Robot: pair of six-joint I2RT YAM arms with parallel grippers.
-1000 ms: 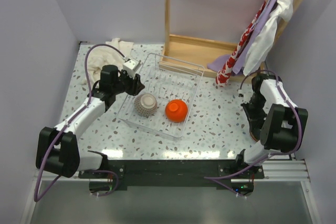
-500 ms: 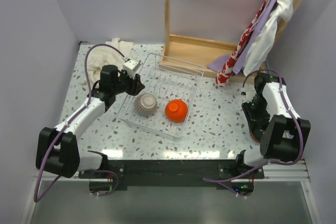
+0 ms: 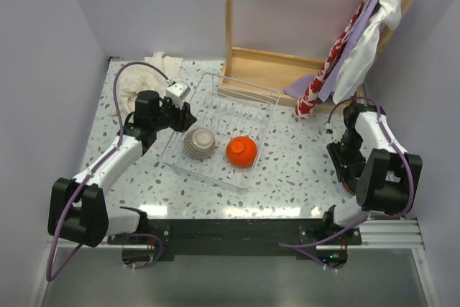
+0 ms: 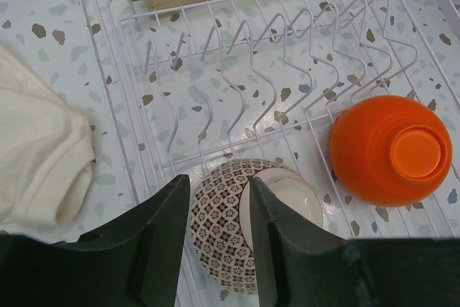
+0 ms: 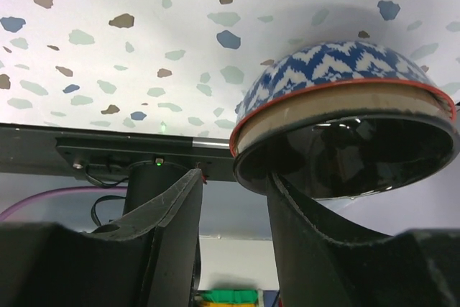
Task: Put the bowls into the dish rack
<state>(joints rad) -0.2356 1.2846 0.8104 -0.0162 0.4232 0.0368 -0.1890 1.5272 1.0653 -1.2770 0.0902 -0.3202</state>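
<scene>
The dish rack [image 3: 267, 121] [image 4: 108, 12] of thin wire bars stands mid-table. In it lie a brown-patterned bowl [image 3: 199, 144] [image 4: 219, 228], pale foot ring up, and an orange bowl [image 3: 241, 151] [image 4: 388, 150] upside down beside it. My left gripper [image 3: 183, 114] [image 4: 219, 181] hovers open over the rack's left side, above the patterned bowl and holding nothing. At the table's right edge my right gripper [image 5: 234, 175] is open by a blue-patterned bowl [image 5: 323, 70] with a dark-lined one nested in it. One finger [image 5: 302, 228] reaches across its mouth, the other stands clear outside the rim. In the top view the arm hides these bowls.
A white cloth [image 3: 136, 80] [image 4: 36, 156] lies left of the rack. A wooden frame [image 3: 266, 66] stands behind it, with hanging cloths [image 3: 352, 41] at the back right. The table's black front rail [image 5: 108, 149] runs close to the right gripper.
My right gripper has opened and its arm has shifted a little by the table's right edge. The left arm has barely moved; both bowls in the rack lie as before.
</scene>
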